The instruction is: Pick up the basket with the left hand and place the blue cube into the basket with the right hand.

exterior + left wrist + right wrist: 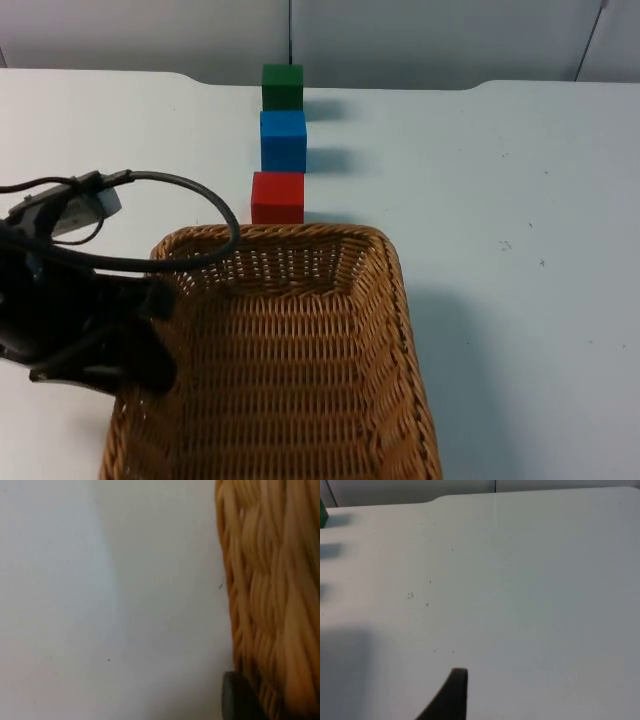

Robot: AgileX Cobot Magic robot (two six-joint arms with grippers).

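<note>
Your left gripper (150, 345) is working at the left rim of the basket (290, 360); whether its jaws are gripping it, you cannot tell. The blue cube (283, 140) is sitting between the green cube (282, 86) and red cube (278, 197), with a gap to each. The right gripper is waiting over bare surface (520, 580), jaw state unclear. Reaching in, you are risking a knock to the neighbours.

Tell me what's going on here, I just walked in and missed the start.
The left gripper is at the left rim of the wicker basket, its fingertip against the weave. Behind the basket the red cube, blue cube and green cube stand in a row, untouched. The right gripper waits above bare table.
</note>
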